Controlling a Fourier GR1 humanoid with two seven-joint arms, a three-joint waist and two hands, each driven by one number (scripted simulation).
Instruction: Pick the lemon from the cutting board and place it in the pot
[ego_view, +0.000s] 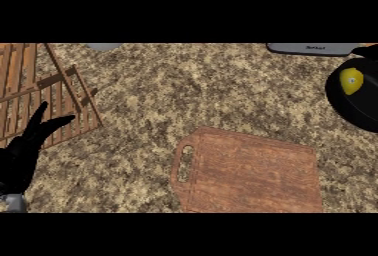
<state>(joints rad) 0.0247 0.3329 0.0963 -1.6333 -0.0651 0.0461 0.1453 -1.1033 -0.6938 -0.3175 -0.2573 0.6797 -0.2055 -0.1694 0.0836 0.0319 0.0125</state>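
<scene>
lemon (351, 81) in pot (353, 111), far right | left hand (18, 155) far left, fingers apart

Speckled tan stone counter (184, 90), slatted wooden rack (46, 95)

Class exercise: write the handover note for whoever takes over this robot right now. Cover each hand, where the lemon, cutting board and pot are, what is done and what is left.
Left hand: open, fingers up, resting at the view's lower left, holding nothing.
Right hand: just in view at the upper right edge, above the pot.
Lemon: lying inside the black pot at the right edge.
Cutting board: lower middle of the counter, no lemon on it.
Done: lemon is in the pot.
Left: apparently nothing.
</scene>
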